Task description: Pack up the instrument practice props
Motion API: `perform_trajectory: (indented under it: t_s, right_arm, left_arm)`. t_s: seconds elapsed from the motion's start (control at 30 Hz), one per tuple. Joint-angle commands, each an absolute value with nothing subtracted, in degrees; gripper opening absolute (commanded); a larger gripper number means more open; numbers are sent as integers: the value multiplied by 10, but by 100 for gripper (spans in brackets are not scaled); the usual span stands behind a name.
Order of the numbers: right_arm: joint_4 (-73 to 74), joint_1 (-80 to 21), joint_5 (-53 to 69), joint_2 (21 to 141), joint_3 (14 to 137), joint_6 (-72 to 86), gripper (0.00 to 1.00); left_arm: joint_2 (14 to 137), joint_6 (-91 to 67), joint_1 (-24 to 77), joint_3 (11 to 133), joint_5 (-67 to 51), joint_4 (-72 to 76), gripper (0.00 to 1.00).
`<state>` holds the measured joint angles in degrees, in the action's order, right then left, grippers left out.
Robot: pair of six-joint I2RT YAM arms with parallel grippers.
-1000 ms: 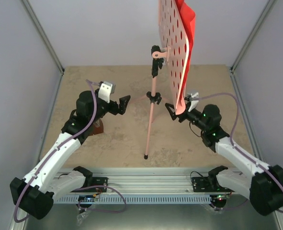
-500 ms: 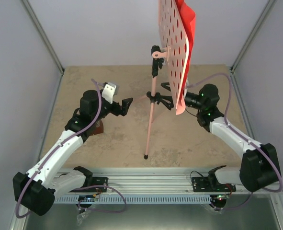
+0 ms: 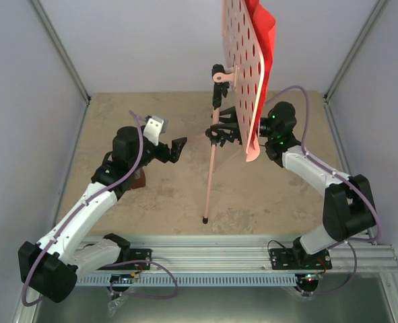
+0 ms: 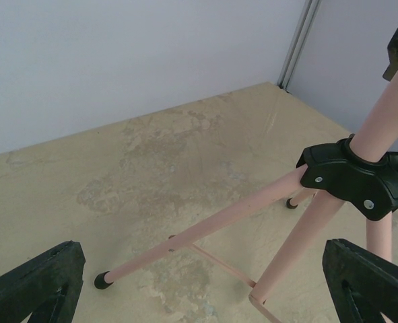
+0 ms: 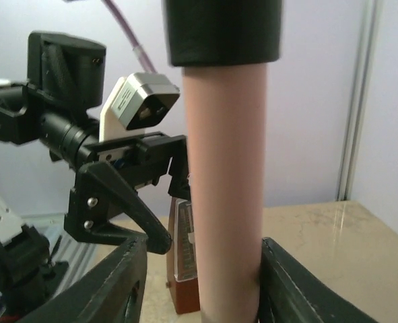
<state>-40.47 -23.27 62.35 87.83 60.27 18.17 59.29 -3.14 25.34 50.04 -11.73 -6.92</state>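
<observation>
The pink music stand stands upright mid-table on its tripod, its hole-dotted desk high up with a red sheet behind it. My right gripper straddles the pole just by the black leg joint. In the right wrist view the pole touches the right finger, with a gap to the left finger, so my right gripper is open. My left gripper hangs open left of the pole, facing the tripod hub. The brown metronome stands behind my left arm.
Grey walls close in the table on three sides. The tripod legs spread over the beige tabletop, with a thin brace between them. The metronome sits on the left, half hidden by my left forearm.
My right arm swung left from under the desk's lower edge to the pole, and its jaws narrowed around it. The left arm shifted slightly, then held still, open.
</observation>
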Motion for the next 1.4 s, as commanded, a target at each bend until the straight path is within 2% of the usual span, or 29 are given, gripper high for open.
perform_trajectory:
  t_s: [0.0, 0.17, 0.2, 0.6, 0.93, 1.37]
  right_arm:
    - [-416, -249, 657, 895, 628, 186, 38]
    - [-395, -249, 627, 882, 625, 167, 3]
    - [-388, -249, 609, 875, 622, 159, 1]
    - [-321, -290, 168, 728, 543, 93, 0]
    - [-266, -411, -204, 726, 572, 81, 0]
    - [-244, -484, -458, 814, 655, 51, 0]
  left_arm:
    - [593, -21, 251, 498, -122, -55, 99]
    - [588, -20, 251, 497, -116, -55, 99]
    - [588, -20, 251, 497, -114, -55, 99]
    - [574, -25, 251, 496, -94, -54, 99]
    - [564, -30, 251, 497, -68, -55, 99]
    - [540, -46, 251, 490, 31, -54, 99]
